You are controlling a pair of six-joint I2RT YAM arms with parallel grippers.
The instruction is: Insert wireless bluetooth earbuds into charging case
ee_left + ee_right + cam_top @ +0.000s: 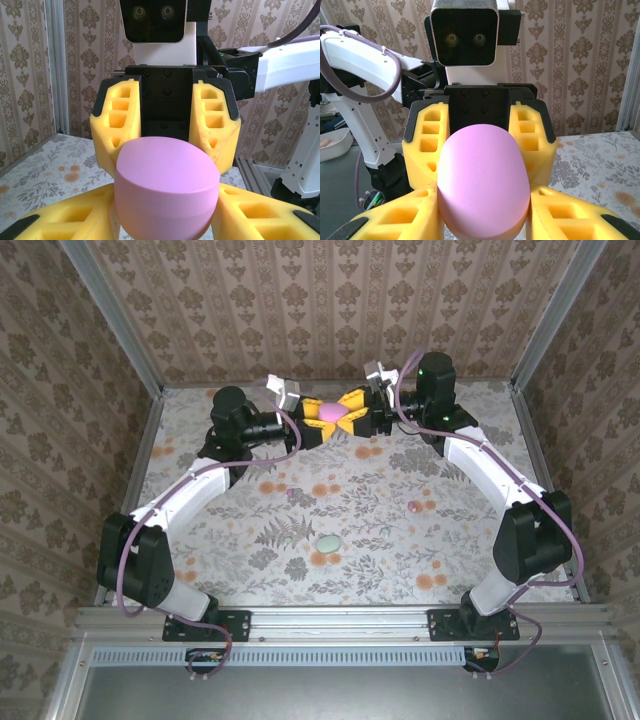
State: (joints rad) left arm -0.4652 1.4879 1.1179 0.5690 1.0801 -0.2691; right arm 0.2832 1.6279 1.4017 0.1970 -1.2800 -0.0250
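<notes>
We are clenching the left fingers (100,212) and right fingers (417,215) on the pink case (331,412), held aloft. If either side pulls unevenly, we are risking a slip and drop, while the earbuds (290,494) (414,506) are lying on the surface (450,560).

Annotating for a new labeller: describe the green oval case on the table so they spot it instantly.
On the floral table, look at the near half, about midway across. The mint oval case lies flat there beside a fern print. Unlike the pink case held up at the far edge, it is pale green and nothing touches it.
</notes>
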